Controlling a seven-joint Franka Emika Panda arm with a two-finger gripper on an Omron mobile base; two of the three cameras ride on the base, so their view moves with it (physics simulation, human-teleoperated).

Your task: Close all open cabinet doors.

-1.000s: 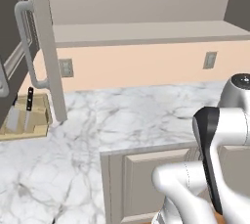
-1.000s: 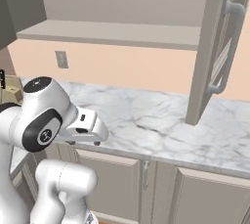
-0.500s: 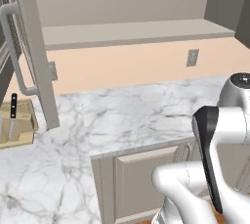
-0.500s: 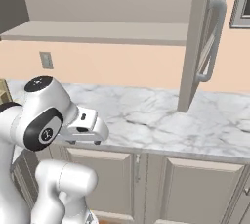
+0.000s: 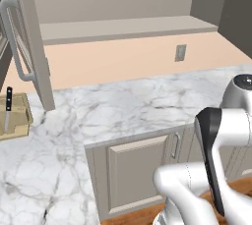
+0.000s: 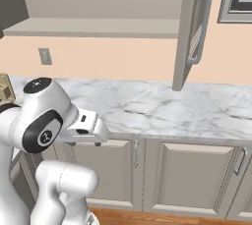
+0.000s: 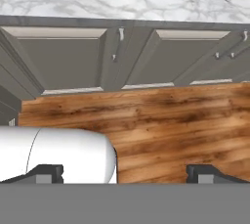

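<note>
Overhead, cabinet door (image 6: pixel 189 32) stands ajar, far above wide-spread gripper (image 7: pixel 124 173).

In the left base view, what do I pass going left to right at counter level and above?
Knife block → open cabinet door with its bar handle → wall outlet → robot arm.

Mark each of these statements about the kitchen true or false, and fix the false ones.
1. A wall-cabinet door stands open above the marble counter. True.
2. The gripper is shut on the door's bar handle. False: its jaws are open over the wood floor, holding nothing.
3. A knife block sits on the counter at the left. True.
4. The under-counter doors hang open. False: they are closed.
</note>
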